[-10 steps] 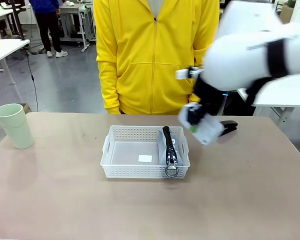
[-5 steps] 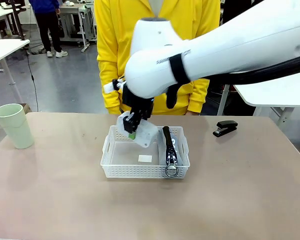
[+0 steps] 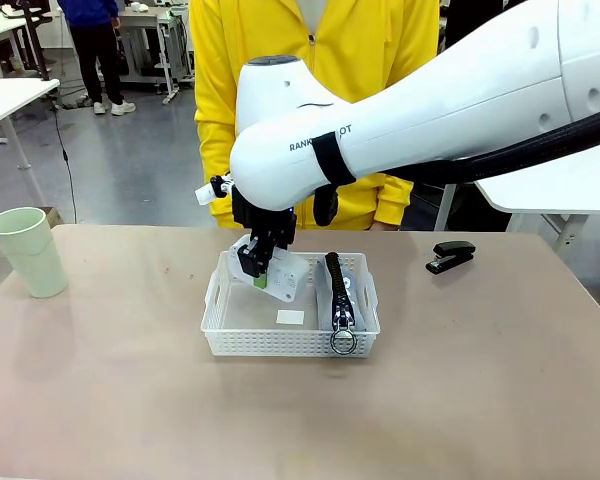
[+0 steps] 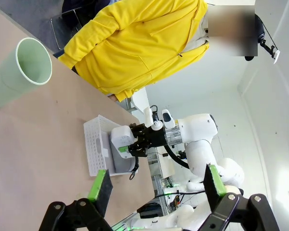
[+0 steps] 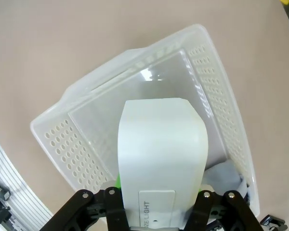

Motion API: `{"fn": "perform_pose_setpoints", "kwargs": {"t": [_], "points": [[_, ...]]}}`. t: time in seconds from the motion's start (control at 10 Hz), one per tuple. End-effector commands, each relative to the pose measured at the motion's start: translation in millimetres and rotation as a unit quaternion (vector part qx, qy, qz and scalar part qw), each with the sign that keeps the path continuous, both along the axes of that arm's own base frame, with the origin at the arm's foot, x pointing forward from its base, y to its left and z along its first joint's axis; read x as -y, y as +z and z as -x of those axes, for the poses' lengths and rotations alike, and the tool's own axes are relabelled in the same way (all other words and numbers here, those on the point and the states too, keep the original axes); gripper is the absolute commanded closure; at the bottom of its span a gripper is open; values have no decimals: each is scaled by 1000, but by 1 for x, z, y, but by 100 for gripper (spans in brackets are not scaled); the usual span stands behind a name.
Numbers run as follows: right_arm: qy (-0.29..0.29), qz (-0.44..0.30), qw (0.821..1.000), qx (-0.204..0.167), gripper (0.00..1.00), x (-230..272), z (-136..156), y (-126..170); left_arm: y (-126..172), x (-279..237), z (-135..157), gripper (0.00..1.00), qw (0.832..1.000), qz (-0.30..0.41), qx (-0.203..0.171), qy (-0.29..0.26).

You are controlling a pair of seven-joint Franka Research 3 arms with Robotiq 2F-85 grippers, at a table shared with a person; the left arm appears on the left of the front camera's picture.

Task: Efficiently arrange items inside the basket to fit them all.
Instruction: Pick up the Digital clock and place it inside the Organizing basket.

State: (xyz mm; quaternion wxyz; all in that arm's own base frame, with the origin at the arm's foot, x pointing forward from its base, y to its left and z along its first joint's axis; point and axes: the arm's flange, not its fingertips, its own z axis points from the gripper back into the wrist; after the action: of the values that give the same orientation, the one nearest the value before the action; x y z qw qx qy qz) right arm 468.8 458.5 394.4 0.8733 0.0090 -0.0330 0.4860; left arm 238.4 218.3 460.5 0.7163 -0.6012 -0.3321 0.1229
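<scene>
My right gripper [image 3: 261, 268] is shut on the white rectangular box [image 3: 283, 277] and holds it tilted just above the left part of the white basket [image 3: 270, 342]. The grey pouch [image 3: 341, 300] with its black zipper lies along the basket's right end, ring pull at the front wall. In the right wrist view the box [image 5: 161, 156] hangs over the basket's floor [image 5: 72, 144], with the pouch [image 5: 225, 174] beside it. The black stapler [image 3: 450, 256] sits on the table to the right. A pale green cup [image 3: 28, 250] stands far left. My left gripper [image 4: 156, 185] is open and holds nothing, away from the basket [image 4: 94, 139].
A person in a yellow jacket [image 3: 310, 110] stands at the far edge, right behind the basket. My right arm [image 3: 430, 110] stretches across the table's right half. Bare tabletop [image 3: 300, 420] lies in front of the basket and between it and the cup.
My right arm has carried the white box from near the stapler leftwards to over the basket, then lowered it a little. Pouch, cup and stapler have stayed put.
</scene>
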Motion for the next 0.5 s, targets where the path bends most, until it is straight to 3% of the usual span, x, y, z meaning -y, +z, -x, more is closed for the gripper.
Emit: {"fn": "perform_pose_setpoints", "kwargs": {"t": [0.0, 0.2, 0.4], "points": [[6, 4, 1000, 16, 48, -7, -9, -21, 2, 0, 0, 0, 1000, 5, 15, 1], [2, 17, 1000, 7, 48, -7, -14, -55, 2, 0, 0, 0, 1000, 5, 15, 1], [8, 21, 1000, 4, 48, -7, -13, -67, 2, 0, 0, 0, 1000, 5, 15, 1]]}}
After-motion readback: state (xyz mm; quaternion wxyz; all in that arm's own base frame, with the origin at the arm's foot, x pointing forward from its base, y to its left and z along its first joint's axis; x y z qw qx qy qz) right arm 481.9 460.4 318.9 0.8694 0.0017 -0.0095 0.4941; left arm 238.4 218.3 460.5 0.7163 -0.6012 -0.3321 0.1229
